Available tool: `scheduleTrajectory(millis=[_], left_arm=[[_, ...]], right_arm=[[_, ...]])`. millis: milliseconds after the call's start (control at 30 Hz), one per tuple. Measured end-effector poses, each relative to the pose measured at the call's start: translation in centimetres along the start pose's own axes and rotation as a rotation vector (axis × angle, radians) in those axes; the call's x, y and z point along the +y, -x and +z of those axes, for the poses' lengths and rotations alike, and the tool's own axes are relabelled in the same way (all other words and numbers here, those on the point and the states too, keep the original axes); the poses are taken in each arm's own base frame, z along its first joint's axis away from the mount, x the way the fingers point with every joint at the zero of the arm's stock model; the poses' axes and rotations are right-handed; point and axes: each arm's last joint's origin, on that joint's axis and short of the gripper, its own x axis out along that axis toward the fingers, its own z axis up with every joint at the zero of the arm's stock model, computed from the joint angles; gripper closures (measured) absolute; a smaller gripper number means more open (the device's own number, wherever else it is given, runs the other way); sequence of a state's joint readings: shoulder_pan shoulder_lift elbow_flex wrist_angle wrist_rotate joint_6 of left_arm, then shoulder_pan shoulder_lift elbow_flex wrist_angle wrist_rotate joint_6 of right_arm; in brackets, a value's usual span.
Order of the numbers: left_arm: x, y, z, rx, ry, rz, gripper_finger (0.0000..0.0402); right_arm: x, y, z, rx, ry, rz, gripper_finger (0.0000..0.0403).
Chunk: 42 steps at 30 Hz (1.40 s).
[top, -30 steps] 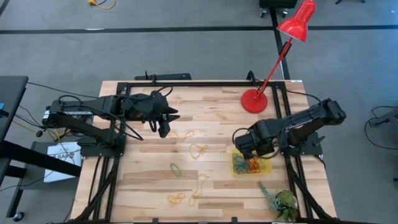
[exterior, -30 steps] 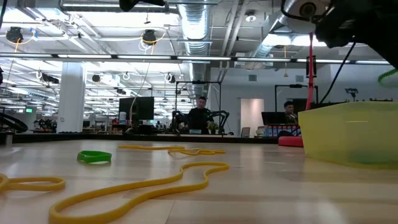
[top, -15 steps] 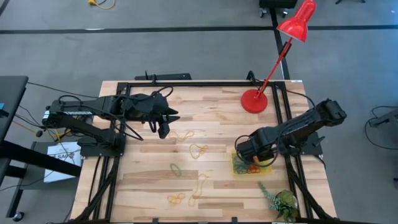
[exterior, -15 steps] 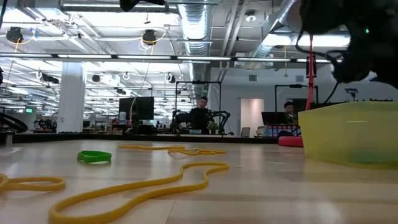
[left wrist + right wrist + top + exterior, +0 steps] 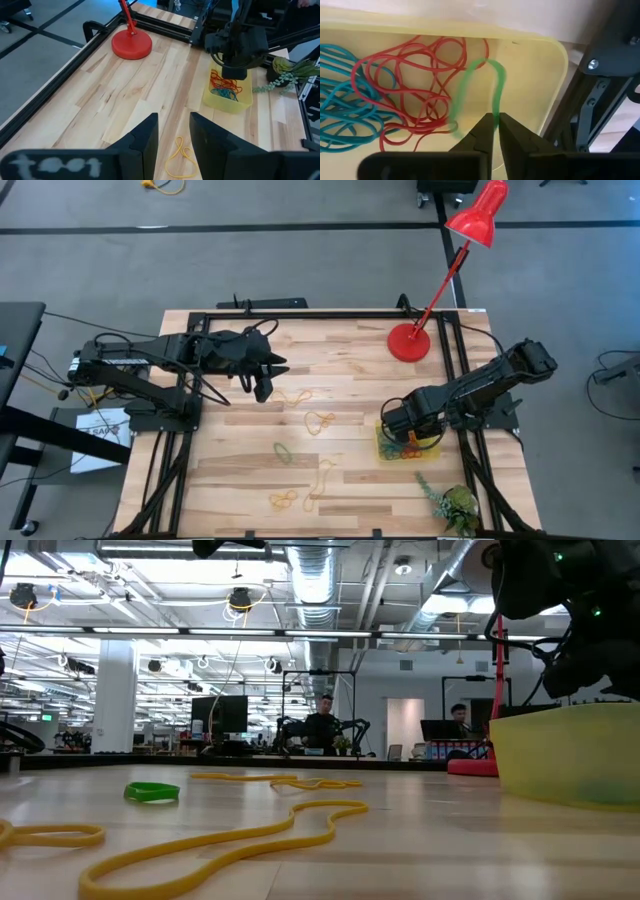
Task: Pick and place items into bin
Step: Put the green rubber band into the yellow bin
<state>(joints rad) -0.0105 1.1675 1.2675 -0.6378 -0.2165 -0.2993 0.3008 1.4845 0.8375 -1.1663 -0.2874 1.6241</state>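
Observation:
The yellow bin (image 5: 385, 452) stands at the table's right, with red (image 5: 420, 85) and blue (image 5: 340, 120) rubber bands in it. My right gripper (image 5: 405, 432) is down inside it, shut on a green rubber band (image 5: 496, 82). My left gripper (image 5: 265, 387) hangs open above the table's far left part with nothing between its fingers (image 5: 150, 135). Loose bands lie flat on the wood: yellow ones (image 5: 320, 421) (image 5: 293, 395) (image 5: 284, 499) and a green one (image 5: 284, 452). My right gripper pinches the green rubber band between its two fingertips (image 5: 485, 125), by one spot of the loop (image 5: 495, 112). The fingers come steeply from above, pointing down into the bin. The rest of the loop arches away from the tips over the red bands, inside the bin's wall (image 5: 560, 60).
A red lamp's round base (image 5: 408, 342) stands at the far right, and a green plant sprig (image 5: 450, 502) lies at the near right. Black frame rails (image 5: 300, 314) border the table. The low view shows people at desks in the room behind.
My right gripper has come down from above the bin into it, carrying the green rubber band with it. My left gripper has kept still.

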Motion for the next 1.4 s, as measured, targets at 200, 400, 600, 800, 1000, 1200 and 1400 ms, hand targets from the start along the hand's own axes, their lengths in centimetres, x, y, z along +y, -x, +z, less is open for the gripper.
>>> scheduleTrajectory(millis=[200, 400, 600, 800, 1000, 1200, 1400], left_arm=[[0.0, 0.0, 0.0, 0.000, 0.007, 0.000, 0.0301], [0.0, 0.0, 0.0, 0.000, 0.011, 0.000, 0.0301], [0.0, 0.0, -0.1, 0.006, 0.010, 0.002, 0.0301], [0.1, 0.1, -1.1, 0.134, 0.001, -0.047, 0.0301], [0.2, 0.2, -3.2, 0.390, -0.009, -0.146, 0.0301], [-0.7, -2.3, -7.2, 0.588, -0.038, -0.211, 0.0301], [-2.8, -6.6, -11.5, 0.640, -0.127, -0.218, 0.0301]], right_arm=[[0.0, 0.0, 0.0, 0.000, 0.000, 0.000, 0.0342], [0.1, 0.0, 0.0, 0.004, 0.003, 0.010, 0.0324], [1.3, 2.1, -0.6, -0.006, 0.081, 0.103, 0.0324], [2.6, 7.1, -1.8, -0.127, 0.193, 0.261, 0.0324], [3.4, 11.8, -1.5, -0.361, 0.323, 0.407, 0.0324], [4.2, 14.5, 0.7, -0.567, 0.356, 0.511, 0.0324], [5.3, 16.0, 2.4, -0.674, 0.450, 0.625, 0.0324]])
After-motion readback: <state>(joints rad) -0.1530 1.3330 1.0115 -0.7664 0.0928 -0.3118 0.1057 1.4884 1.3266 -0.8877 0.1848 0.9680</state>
